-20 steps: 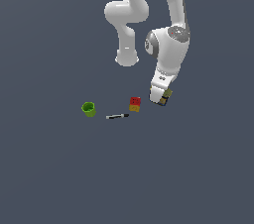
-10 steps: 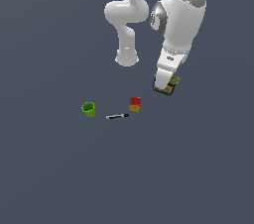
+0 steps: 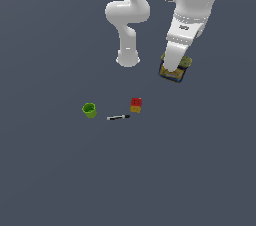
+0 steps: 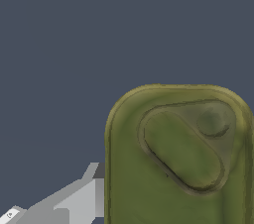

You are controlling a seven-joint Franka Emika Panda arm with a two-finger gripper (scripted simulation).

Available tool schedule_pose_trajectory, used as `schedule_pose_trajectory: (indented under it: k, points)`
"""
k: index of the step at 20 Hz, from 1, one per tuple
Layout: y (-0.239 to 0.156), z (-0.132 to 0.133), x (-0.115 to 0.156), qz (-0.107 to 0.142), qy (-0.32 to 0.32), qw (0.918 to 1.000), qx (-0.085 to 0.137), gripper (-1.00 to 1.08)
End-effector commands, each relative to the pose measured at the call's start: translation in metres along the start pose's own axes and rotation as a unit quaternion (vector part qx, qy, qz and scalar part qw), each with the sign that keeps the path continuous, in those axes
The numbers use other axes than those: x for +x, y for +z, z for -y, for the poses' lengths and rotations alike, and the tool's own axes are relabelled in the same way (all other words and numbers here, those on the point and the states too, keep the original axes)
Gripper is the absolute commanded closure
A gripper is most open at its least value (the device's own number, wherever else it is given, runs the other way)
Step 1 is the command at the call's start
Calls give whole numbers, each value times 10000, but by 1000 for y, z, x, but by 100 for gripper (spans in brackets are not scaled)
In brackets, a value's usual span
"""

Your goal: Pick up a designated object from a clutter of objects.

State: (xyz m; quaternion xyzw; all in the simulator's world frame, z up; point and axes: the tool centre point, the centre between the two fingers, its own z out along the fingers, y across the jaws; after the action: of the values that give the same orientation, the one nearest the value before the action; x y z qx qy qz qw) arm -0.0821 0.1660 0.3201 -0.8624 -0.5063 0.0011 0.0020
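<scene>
The can [image 3: 176,70] sits pinched between my jaws, olive-green top toward my wrist, blue sides and a yellow label showing below my fingers. In the exterior view it hangs at about two o'clock from the rest of the clutter and well apart from it; I cannot tell from that view how far it is off the dark grey floor [image 3: 60,180]. My gripper [image 3: 174,68] comes down on it from above, one pale finger [image 3: 171,60] lying across the side of the can that faces the camera.

In the wrist view the can's top [image 4: 181,156] fills much of the picture: a rounded olive rectangle with a raised rim, an oval embossed panel and a small round dimple near one corner. One grey finger [image 4: 79,200] touches its long edge; the opposite finger is out of the picture.

Outward from there, in the exterior view, the red-and-yellow block [image 3: 136,105] stands at about seven o'clock from the can. The thin black pen [image 3: 118,117] lies just beside the block, at its eight o'clock, nearly level. The green cup [image 3: 89,110] stands upright, mouth open, at nine o'clock from the pen, near it but apart.

My arm's white base [image 3: 128,59] stands at about ten o'clock from the can.
</scene>
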Motion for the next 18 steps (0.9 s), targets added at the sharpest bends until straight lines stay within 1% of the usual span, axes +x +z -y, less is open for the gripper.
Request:
schedule_pose_trajectory:
  k: [1,5,10,14,18]
  points:
    - [-26,-2,2,-9,1,10000,-13,108]
    - [-60,-5,5,-6,4,10000,-16,108]
    - [-90,-9,9,0,10,10000,-22,108]
    - [-106,-11,11,0,10,10000,-22,108]
    - [-114,-12,13,0,10,10000,-22,108]
